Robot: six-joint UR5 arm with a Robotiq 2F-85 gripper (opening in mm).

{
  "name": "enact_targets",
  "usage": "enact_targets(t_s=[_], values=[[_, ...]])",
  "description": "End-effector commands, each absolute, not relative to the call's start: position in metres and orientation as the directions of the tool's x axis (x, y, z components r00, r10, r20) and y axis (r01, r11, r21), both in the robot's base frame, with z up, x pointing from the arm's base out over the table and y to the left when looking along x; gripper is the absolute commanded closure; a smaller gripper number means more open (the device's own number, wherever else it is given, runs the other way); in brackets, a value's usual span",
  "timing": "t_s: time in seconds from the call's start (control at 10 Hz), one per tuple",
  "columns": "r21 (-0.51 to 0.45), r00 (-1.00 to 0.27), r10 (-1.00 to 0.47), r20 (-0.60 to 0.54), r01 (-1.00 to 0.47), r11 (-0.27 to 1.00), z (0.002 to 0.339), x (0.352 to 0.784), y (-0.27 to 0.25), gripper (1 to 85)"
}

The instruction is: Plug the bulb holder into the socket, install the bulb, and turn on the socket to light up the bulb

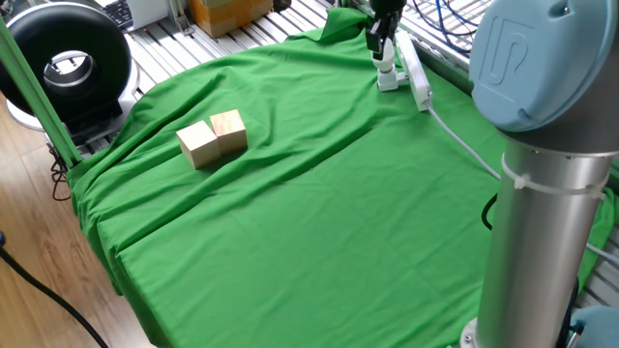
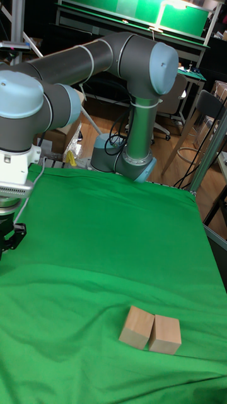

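Tool (image 1: 384,48) at 1 o'clock on worktop (image 1: 319,193), above bulb holder (image 1: 388,77); jaw state unreadable. Holder probably light, rigid, slick plastic: grip flat sides.

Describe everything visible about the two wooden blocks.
The two wooden blocks are pale, plain, cube-like pieces that look like unfinished light wood. They sit side by side, touching along one face, on the green cloth toward its left part in the fixed view, far from the gripper. Nothing else touches them.
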State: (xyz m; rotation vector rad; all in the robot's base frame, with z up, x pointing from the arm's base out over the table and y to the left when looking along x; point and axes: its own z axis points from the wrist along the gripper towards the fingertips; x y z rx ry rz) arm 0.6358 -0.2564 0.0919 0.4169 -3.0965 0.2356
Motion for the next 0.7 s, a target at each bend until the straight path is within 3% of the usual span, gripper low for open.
enact_targets(t_s=[0.0, 0.2, 0.6], values=[[-0.169, -0.989, -0.149, -0.002, -0.146, 0.975, 0.093, 0.639, -0.260, 83.0], [-0.172, -0.986, -0.166, 0.006, -0.164, 0.971, 0.093, 0.637, -0.261, 60.0], [-0.131, -0.964, -0.265, 0.007, -0.263, 0.956, 0.092, 0.639, -0.250, 25.7]])
